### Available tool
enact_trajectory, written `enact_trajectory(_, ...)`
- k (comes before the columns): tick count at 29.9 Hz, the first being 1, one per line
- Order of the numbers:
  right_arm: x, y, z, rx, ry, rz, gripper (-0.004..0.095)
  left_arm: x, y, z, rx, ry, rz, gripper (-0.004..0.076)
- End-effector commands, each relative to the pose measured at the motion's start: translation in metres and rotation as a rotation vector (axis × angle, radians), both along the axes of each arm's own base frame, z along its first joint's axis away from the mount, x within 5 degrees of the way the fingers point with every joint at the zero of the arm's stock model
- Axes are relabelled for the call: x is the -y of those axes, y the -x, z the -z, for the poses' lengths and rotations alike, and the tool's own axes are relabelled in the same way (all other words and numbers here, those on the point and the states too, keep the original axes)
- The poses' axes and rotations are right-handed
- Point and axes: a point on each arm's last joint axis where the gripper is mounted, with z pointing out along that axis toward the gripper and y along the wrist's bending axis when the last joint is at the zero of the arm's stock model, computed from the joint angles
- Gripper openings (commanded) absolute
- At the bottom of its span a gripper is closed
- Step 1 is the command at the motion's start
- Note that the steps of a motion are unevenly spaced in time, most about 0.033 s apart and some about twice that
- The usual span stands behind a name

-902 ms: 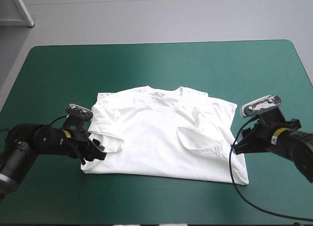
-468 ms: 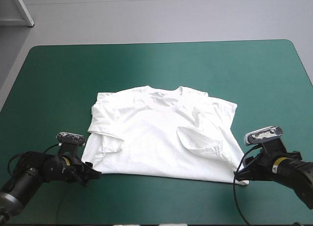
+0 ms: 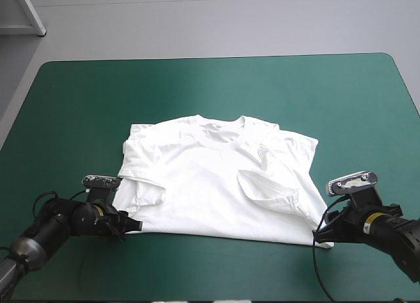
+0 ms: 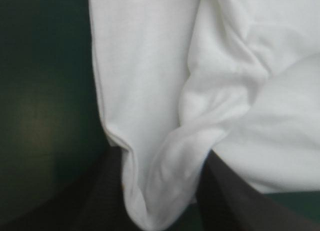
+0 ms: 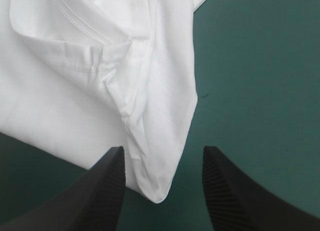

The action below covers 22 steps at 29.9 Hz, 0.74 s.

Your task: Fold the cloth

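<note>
At the near edge of the worktop (image 3: pixel 197 86), the left gripper (image 3: pixel 130 223) is set down low and the right gripper (image 3: pixel 321 232) is still well above the table, one at each bottom corner of the T-shirt (image 3: pixel 216 185). Both sets of black fingers (image 5: pixel 110 191) are spread apart and nothing is clamped yet.

In the left wrist view the left gripper (image 4: pixel 160 201) is pushed well in, so a bunched fold of the T-shirt (image 4: pixel 150 91) hangs down between the two fingers. In the right wrist view the pointed tip of the hem corner (image 5: pixel 155 191) lies below the open fingertips of the right gripper (image 5: pixel 162 156), with the rest of the T-shirt (image 5: pixel 75 91) running off ahead and to one side. The left looks to be seated on its corner, the right not yet.

Further out, the shirt is laid flat in the middle of the teal-green cover. Both sleeves (image 3: pixel 269 188) are turned in over the body, and the collar (image 3: pixel 220 129) is pointed at the far edge. That puts the hem-to-collar line straight away from both grippers.

Guessing here, but the next move is probably a pinch on both corners and a carry toward the collar. The right corner might get missed, since no cloth is sitting between those fingers yet.
</note>
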Motion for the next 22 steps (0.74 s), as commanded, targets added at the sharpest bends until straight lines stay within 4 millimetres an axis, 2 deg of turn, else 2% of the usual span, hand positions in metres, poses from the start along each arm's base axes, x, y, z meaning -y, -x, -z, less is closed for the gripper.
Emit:
enact_trajectory(1, 0.001, -0.001, -0.009, 0.033, -0.02, 0.024, 0.0441, 0.003, -0.003, 0.002, -0.027, 0.011, 0.001, 0.013)
enact_trajectory(2, 0.001, 0.0, -0.008, 0.016, -0.019, 0.025, 0.0439, 0.003, -0.003, 0.002, -0.024, 0.008, 0.01, 0.0034)
enact_trajectory(3, 0.001, 0.001, -0.007, 0.0, -0.019, 0.026, 0.0439, 0.003, -0.003, 0.001, -0.019, 0.007, 0.017, 0.0025)
enact_trajectory(7, 0.0, 0.003, 0.0, -0.036, -0.027, 0.026, 0.0443, 0.003, -0.004, 0.001, -0.009, 0.014, 0.022, 0.0019)
enact_trajectory(12, -0.003, 0.001, 0.027, -0.119, -0.024, 0.02, 0.0476, 0.003, -0.003, 0.001, -0.01, 0.012, 0.03, 0.0019)
enact_trajectory(17, -0.008, -0.011, 0.055, -0.187, 0.001, 0.019, 0.0511, 0.004, -0.003, 0.001, -0.011, 0.009, 0.046, 0.0019)
enact_trajectory(22, -0.012, -0.025, 0.068, -0.222, 0.042, 0.015, 0.0509, 0.004, -0.003, 0.001, -0.01, 0.007, 0.053, 0.0019)
